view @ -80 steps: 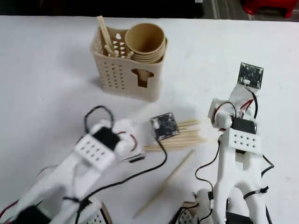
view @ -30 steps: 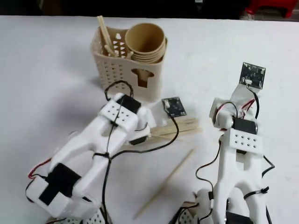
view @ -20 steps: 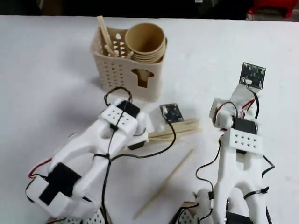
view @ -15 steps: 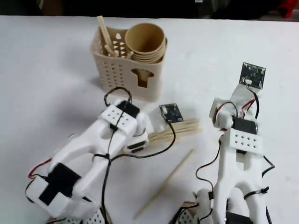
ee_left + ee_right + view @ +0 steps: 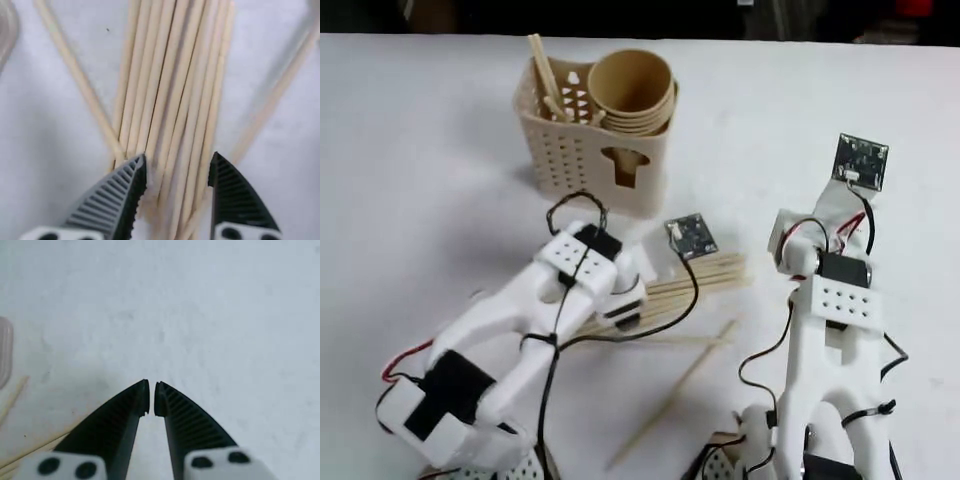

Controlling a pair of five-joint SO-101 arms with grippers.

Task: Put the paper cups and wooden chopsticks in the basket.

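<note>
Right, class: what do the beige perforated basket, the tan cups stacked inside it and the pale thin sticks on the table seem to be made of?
Beige perforated basket: probably moulded plastic, matt; even rows of holes, smooth thin walls. Tan stacked cups: likely paper, matt; thin nested rims. Pale thin chopsticks: seemingly bare wood or bamboo, unvarnished; dull, light, no shine.

You see a cream basket (image 5: 582, 165) patterned with rows of small holes, tan paper cups (image 5: 630, 88), pale blond wooden chopsticks (image 5: 165, 75) and a white table (image 5: 420, 150). The left gripper (image 5: 177, 162) and right gripper (image 5: 151, 397) have black ridged fingers (image 5: 117, 197).
</note>
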